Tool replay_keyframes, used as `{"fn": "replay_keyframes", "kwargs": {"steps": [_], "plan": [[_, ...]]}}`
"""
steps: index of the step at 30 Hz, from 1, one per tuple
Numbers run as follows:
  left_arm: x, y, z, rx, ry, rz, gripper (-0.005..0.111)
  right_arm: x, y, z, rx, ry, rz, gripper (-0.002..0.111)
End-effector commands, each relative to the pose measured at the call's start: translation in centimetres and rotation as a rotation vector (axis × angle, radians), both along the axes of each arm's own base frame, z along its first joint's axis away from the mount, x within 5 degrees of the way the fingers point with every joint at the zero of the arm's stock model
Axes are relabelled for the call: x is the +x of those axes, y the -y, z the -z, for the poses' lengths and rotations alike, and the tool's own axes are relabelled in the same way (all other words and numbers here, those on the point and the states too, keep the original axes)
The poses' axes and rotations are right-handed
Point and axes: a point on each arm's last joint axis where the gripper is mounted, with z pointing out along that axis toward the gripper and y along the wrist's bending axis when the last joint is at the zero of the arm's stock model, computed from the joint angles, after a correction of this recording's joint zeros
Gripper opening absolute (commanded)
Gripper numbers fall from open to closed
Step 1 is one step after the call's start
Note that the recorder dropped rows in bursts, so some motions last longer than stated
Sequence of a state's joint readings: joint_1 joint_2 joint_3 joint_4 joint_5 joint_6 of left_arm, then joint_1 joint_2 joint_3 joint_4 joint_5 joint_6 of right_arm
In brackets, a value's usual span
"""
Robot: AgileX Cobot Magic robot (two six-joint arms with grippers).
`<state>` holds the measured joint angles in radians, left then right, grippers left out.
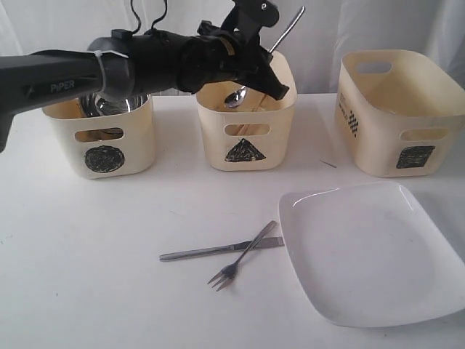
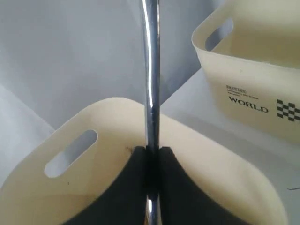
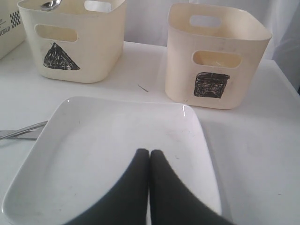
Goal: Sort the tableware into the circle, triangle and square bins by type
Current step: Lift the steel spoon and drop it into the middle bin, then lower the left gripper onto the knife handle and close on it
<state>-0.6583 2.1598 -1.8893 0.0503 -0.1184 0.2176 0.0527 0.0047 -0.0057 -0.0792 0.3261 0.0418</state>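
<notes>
Your left fingers grip the spoon over the triangle bin at the counter's back edge. A steel bowl sits in the circle bin. The fork, knife and plate remain near the front edge. Your right fingers, closed and empty, hover above the plate.

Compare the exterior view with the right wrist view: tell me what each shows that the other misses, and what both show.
Exterior only: the steel bowl inside the circle bin, and the left gripper holding the spoon over the triangle bin. Right wrist only: the right gripper, fingers together, over the plate. Both: part of the circle bin, triangle bin, square bin, plate and the spoon's bowl.
</notes>
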Motion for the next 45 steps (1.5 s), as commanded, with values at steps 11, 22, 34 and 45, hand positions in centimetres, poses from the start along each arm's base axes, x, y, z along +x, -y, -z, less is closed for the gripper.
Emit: {"fn": "replay_keyframes", "kwargs": {"steps": [11, 22, 34, 45], "plan": [[0.5, -0.8, 1.4, 0.034, -0.116, -0.03, 0.005, 0.0, 0.0, 0.1, 0.006, 0.008, 0.003, 0.0], [-1.8, -2.3, -1.4, 0.059, -0.337, -0.065, 0.029, 0.0, 0.0, 0.1, 0.006, 0.008, 0.003, 0.0], [-8.3, -5.1, -3.7, 0.327, -0.661, 0.072, 0.029, 0.0, 0.0, 0.1, 0.006, 0.008, 0.003, 0.0], [-13.0, -4.2, 1.4, 0.367, -0.882, 0.278, 0.029, 0.0, 0.0, 0.1, 0.006, 0.008, 0.003, 0.0]]}}
